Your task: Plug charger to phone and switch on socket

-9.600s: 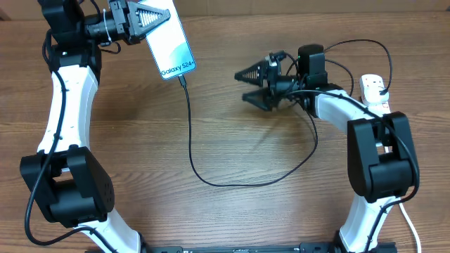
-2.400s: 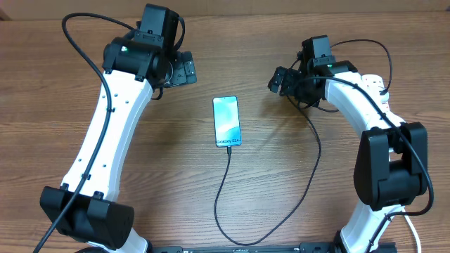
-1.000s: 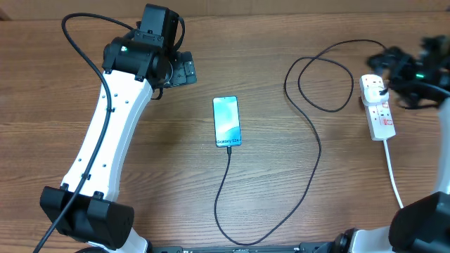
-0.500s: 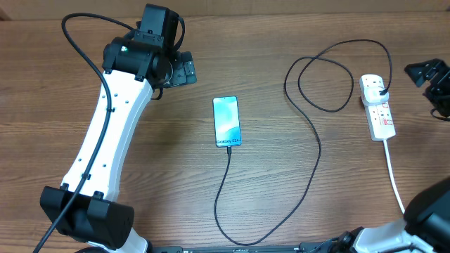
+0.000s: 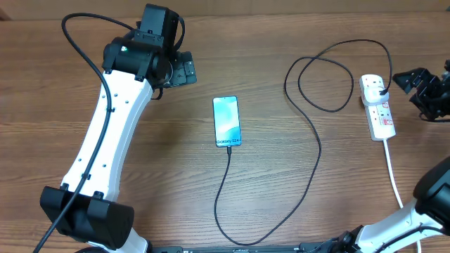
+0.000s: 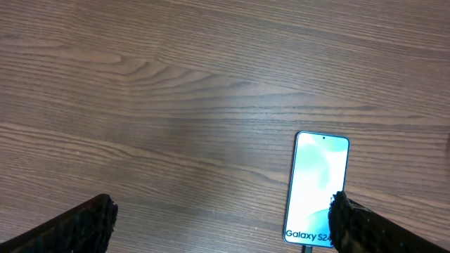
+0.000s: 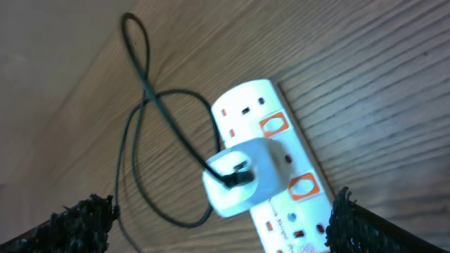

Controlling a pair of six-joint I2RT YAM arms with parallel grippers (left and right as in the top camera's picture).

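Presently, the phone (image 5: 226, 121) is laid flat, screen up, near the middle of the bench (image 5: 140, 204). Its "Galaxy" lettering is at the end facing the near edge. The connector tip of the charger (image 5: 320, 151) is seated in that end. From there the black cable is routed toward the near edge and curved round to the right. It is then carried back toward the far edge and formed into one loop before the socket (image 5: 377, 107) is reached.

The socket is placed close to the right edge, toward the far right corner. Its thick white cord (image 5: 393, 176) is led off toward the near edge. In the right wrist view, a white adapter block (image 7: 242, 176) is seen plugged into the socket, with the black cable entering it. Red-marked switches (image 7: 275, 124) are visible beside the block, but their position cannot be determined.

The left end effector (image 5: 180, 69) is positioned toward the far edge, left of the phone and well apart from it. Its fingers are spread wide and nothing is gripped. The right end effector (image 5: 413, 83) is positioned just to the right of the socket's far end. Its fingers are likewise spread, and nothing is held between them.
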